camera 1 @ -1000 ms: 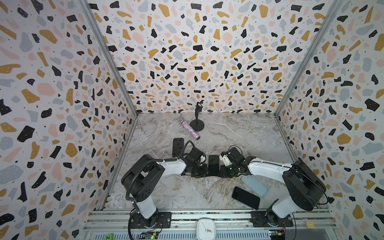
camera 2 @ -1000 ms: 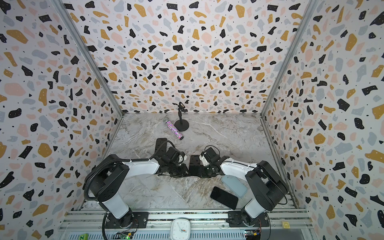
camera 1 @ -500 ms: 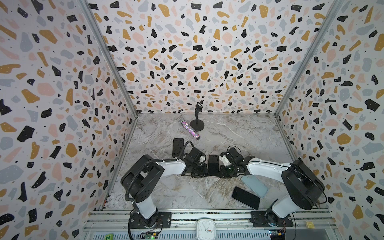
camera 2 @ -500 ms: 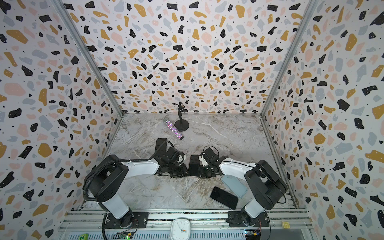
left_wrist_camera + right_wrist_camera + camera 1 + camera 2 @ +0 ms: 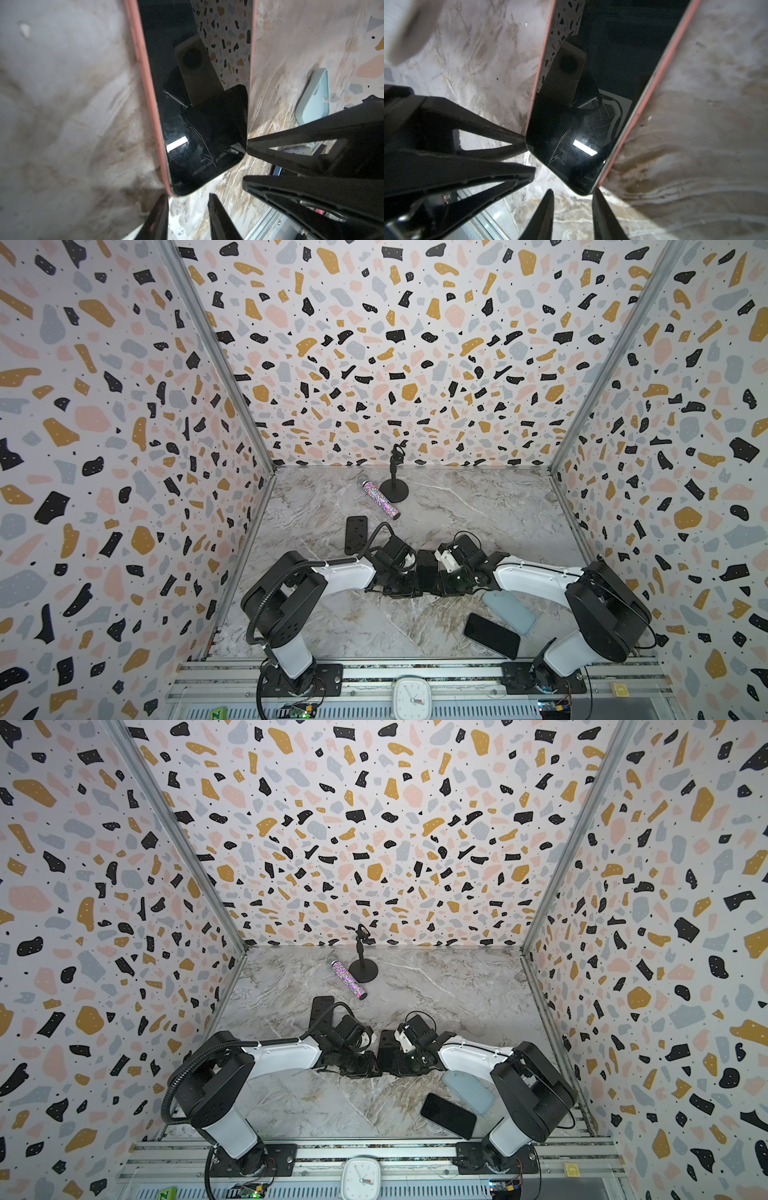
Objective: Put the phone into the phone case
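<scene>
Two grippers flank one phone [image 5: 427,574], which lies screen-up on the marble table [image 5: 332,622] between them, inside a salmon-pink case [image 5: 145,83]; we judge the seating step nearly done. Our left gripper [image 5: 188,218] and right gripper [image 5: 572,216] each stand with jaws apart and nothing between them, tips just beside the phone's near corners; neither holds anything. The pink rim shows along both long edges, yet the near short end looks bare in both wrist views, so we suspect that end sits proud; the next move calls for a gentle downward press there, without sliding the case. A light-blue case [image 5: 509,611] and a second dark phone [image 5: 491,635] lie near the right arm; a dark slab [image 5: 356,535], a glitter microphone [image 5: 380,499] and a stand [image 5: 394,489] lie beyond; nothing blocks us.
</scene>
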Available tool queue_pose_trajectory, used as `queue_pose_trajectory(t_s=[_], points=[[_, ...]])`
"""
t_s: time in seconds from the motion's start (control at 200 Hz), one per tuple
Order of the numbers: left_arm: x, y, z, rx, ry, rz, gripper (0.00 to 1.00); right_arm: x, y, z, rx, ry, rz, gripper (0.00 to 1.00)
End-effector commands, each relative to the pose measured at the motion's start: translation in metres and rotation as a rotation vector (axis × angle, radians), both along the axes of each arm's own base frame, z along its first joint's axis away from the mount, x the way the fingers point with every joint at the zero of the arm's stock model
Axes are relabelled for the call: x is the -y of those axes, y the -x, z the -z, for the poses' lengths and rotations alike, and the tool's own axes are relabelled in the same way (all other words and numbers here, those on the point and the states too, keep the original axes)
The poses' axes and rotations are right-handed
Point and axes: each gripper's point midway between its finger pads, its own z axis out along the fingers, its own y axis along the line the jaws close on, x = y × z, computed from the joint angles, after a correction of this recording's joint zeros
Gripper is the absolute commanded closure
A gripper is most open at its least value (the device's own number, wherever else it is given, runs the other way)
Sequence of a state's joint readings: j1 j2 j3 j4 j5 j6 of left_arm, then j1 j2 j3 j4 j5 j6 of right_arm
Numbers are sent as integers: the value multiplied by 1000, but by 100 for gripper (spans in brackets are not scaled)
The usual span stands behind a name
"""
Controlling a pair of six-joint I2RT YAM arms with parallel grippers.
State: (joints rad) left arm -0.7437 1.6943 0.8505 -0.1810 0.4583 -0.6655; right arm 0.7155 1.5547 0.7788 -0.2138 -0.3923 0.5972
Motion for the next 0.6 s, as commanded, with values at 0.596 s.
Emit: queue_pose_trajectory(t_s=[0.596], points=[[2,-11,5,32,-31,1,60,-4,0,13,-14,-13,-1,55]])
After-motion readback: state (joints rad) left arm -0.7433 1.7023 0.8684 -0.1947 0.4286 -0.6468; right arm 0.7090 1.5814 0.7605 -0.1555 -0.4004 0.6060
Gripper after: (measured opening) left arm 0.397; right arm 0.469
